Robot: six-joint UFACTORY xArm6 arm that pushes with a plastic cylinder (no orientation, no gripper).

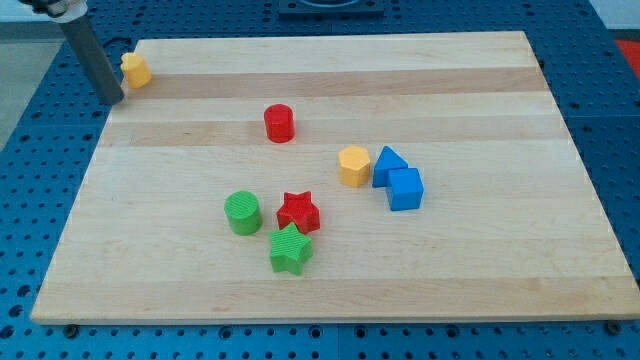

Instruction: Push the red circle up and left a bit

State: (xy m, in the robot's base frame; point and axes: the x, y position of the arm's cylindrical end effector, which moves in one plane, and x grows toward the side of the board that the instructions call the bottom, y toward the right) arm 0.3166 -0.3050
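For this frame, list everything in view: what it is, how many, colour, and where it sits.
Wooden board: 1, light wood, fills most of the view, on a blue perforated table.
Red circle: 1, red, upper middle of the board, standing alone.
Yellow block: 1, yellow, shape unclear, top left corner of the board.
Yellow hexagon: 1, yellow, right of centre, beside the blue blocks.
Blue blocks: 2, blue, right of centre, close together; one peaked, one cube.
Green circle: 1, green, lower middle.
Red star: 1, red, right of the green circle.
Green star: 1, green, just below the red star.
My tip: 1, dark rod, at the board's top left edge, just left of the yellow block, far from the red circle.
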